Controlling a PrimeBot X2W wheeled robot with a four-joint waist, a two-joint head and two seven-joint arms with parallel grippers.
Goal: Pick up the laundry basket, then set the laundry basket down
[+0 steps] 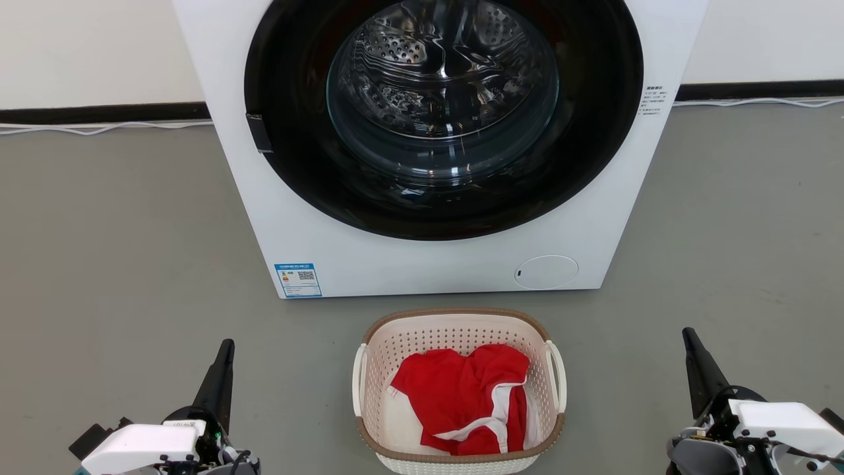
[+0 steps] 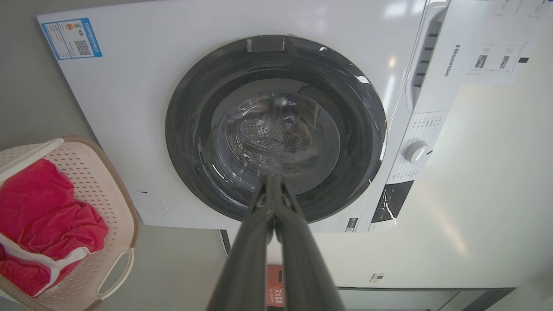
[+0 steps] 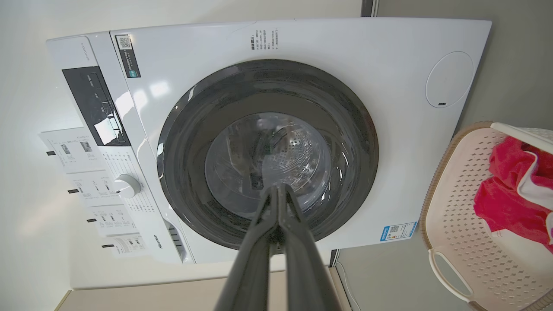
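Note:
The laundry basket [image 1: 457, 318] stands on the grey floor just in front of the washing machine, cream and perforated, with a brown woven rim and white side handles. It holds a red and white garment [image 1: 461, 396]. The basket also shows at the left edge of the left wrist view [image 2: 113, 190] and the right edge of the right wrist view [image 3: 449, 203]. My left gripper [image 1: 226, 348] is shut at the lower left, well to the left of the basket, holding nothing. My right gripper [image 1: 688, 334] is shut at the lower right, equally apart from it. Both point toward the machine [image 2: 271, 178] [image 3: 280, 188].
A white front-loading washing machine [image 1: 297, 218] with a dark round door [image 1: 442, 112] rises right behind the basket. A white cable [image 1: 99, 128] runs along the dark skirting at the wall. Grey floor spreads on either side of the basket.

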